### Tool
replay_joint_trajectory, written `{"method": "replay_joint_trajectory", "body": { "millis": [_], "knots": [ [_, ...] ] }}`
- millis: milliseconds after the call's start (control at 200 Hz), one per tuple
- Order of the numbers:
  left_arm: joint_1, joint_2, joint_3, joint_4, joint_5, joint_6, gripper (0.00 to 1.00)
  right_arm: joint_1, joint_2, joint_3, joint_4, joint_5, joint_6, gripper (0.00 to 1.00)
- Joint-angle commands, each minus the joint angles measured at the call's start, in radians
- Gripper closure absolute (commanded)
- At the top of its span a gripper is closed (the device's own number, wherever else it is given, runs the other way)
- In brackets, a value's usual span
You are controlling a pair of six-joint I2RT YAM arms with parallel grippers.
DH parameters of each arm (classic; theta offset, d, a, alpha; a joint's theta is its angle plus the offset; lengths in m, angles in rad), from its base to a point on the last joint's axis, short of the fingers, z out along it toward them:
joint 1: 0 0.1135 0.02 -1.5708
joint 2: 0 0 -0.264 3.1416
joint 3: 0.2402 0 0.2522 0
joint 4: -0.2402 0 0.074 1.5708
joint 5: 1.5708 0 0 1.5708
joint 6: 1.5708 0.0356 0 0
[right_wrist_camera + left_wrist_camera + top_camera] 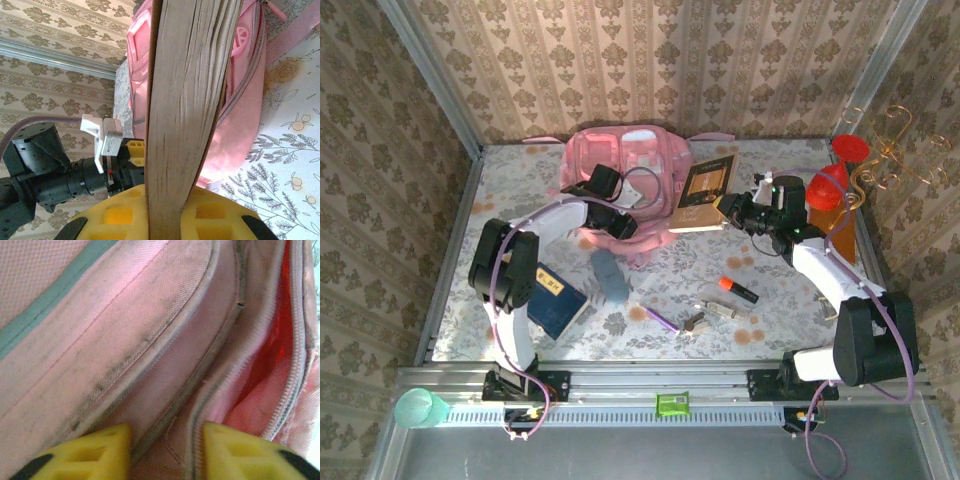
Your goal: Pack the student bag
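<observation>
I find the surface carrying the bag at 12 o'clock, its zip parted. At the bag's 3 o'clock, a book sits clenched in the right gripper. The left gripper straddles the bag's zip edge; I cannot tell if it bites.

Counter: pale floral-print top, metal rail along near edge. Soft pink fabric backpack lies at far-centre, up against back wall. Dark blue hardback book w/ yellow label lies flat near-L. Grey-blue soft pouch just R of it, near backpack's front edge. Thin purple pen near-centre, angled. Small clear-and-metal item beside pen, type unclear. Black marker w/ orange cap just beyond that. Red plastic cone at far-R corner; its base hidden.
</observation>
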Motion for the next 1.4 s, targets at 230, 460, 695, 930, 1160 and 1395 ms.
{"method": "replay_joint_trajectory", "body": {
  "millis": [230,460,695,930,1160,1395],
  "knots": [
    [0.088,-0.090,0.031,0.074,0.273,-0.112,1.00,-0.006,-0.065,-0.029,-0.007,-0.044,-0.016,1.00],
    [0.099,-0.226,-0.008,0.335,0.387,-0.318,1.00,0.004,-0.191,-0.074,-0.051,-0.071,0.015,1.00],
    [0.098,-0.231,0.081,0.401,0.378,-0.402,1.00,0.156,-0.166,-0.163,0.188,-0.053,0.170,1.00],
    [0.093,-0.188,0.151,0.370,0.367,-0.417,1.00,0.260,0.069,-0.132,0.521,0.021,0.323,1.00],
    [0.088,-0.179,0.194,0.340,0.366,-0.439,1.00,0.316,0.321,-0.023,0.756,0.244,0.460,1.00],
    [0.055,-0.191,0.217,0.334,0.336,-0.492,1.00,0.349,0.541,0.126,0.907,0.504,0.470,1.00]
  ]
}}
